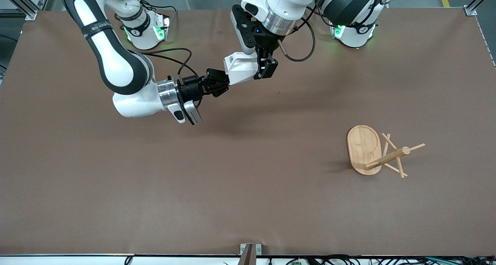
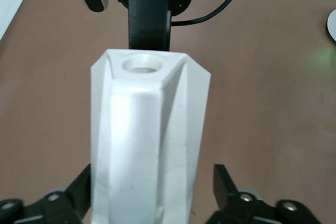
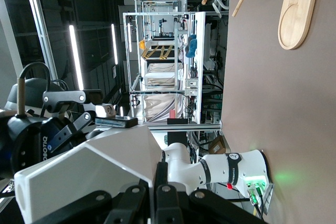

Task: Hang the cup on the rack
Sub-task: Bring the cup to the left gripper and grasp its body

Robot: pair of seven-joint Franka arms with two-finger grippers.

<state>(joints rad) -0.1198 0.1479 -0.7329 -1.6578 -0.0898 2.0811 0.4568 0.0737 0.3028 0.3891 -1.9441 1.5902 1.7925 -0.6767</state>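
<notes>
The white faceted cup [image 1: 242,67] hangs in the air over the part of the table close to the robots' bases. My right gripper [image 1: 225,83] is shut on the cup's wall at its rim [image 3: 89,166], one finger inside and one outside [image 3: 160,174]. My left gripper [image 1: 266,69] straddles the cup's other end [image 2: 149,140]. Its fingers [image 2: 223,182] flank the cup, and a gap shows on one side, so it stands open. The bamboo rack [image 1: 364,148] stands upright on its base toward the left arm's end of the table, nearer the front camera, its pegs pointing outward.
The two robot bases [image 1: 145,32] [image 1: 354,32] stand along the table's edge by the robots. A small metal bracket [image 1: 250,253] sits at the table's front edge. Brown tabletop [image 1: 232,179] stretches between the cup and the rack.
</notes>
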